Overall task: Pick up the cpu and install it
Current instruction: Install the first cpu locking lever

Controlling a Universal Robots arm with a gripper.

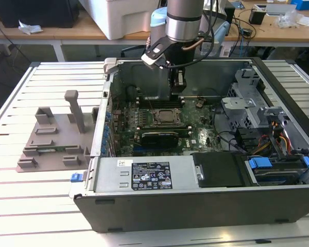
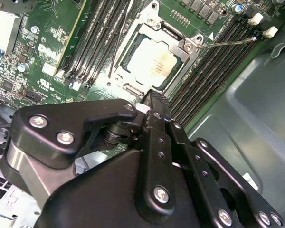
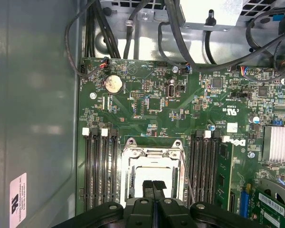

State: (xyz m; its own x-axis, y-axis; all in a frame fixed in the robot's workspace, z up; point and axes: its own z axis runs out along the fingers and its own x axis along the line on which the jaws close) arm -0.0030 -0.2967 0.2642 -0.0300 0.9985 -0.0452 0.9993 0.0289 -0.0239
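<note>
Open computer case (image 1: 206,206) lying on slatted bench (image 1: 41,206). Green motherboard (image 1: 198,133) inside. Memory slots (image 3: 100,166) flank metal socket frame (image 3: 152,153). Coin battery (image 3: 113,84) near board edge. Black cables (image 3: 180,42) run along case wall. Finned heatsink (image 3: 279,143) on board. Grey fixture block (image 1: 51,139) on bench, just beside case at exterior view's left. Blue latch (image 1: 259,163) among drive bays.

A slatted pale metal table (image 1: 20,206) is stretching across the foreground under even, soft light. Behind it, a wooden-topped workbench (image 1: 67,32) is running along the back, carrying a white bin (image 1: 118,18) and a black case (image 1: 36,13).
</note>
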